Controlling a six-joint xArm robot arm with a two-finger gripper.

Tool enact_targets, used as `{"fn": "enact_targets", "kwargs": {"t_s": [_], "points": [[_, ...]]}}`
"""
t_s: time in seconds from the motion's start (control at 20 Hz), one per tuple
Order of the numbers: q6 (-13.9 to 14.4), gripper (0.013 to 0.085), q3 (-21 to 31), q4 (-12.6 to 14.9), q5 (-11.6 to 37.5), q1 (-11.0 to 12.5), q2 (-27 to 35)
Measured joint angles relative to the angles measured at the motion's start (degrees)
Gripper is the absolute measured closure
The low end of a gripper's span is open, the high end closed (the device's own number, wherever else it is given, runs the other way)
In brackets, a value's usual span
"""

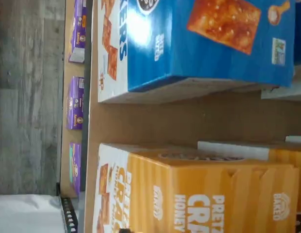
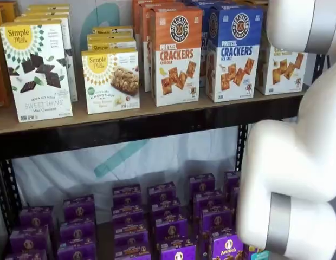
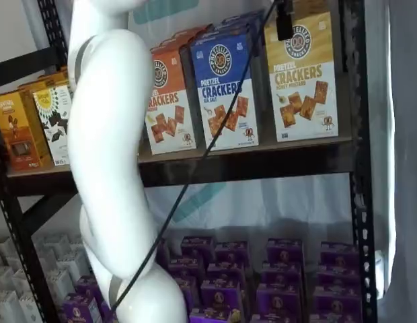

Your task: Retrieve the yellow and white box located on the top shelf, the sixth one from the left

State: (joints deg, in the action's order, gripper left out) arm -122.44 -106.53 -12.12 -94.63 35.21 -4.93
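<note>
Arm lined up at the top shelf

The black-fingered gripper [image 3: 284,23] hangs just before the tall yellow and white cracker box [image 3: 304,77] on the brown wooden top shelf [image 3: 262,151], jaws spread (presumably readying to grasp).

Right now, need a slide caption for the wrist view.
Wrist view: yellow and white box beside the blue-topped box on the top shelf.
</note>
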Motion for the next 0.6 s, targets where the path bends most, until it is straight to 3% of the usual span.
{"fn": "enact_targets", "kwargs": {"t_s": [0.35,0.6], "points": [[0.0,0.013,3.4,3.5,4.2,-1.9,-1.0],[0.9,0.013,2.9,5.6,4.0,-3.2,-0.1]]}}
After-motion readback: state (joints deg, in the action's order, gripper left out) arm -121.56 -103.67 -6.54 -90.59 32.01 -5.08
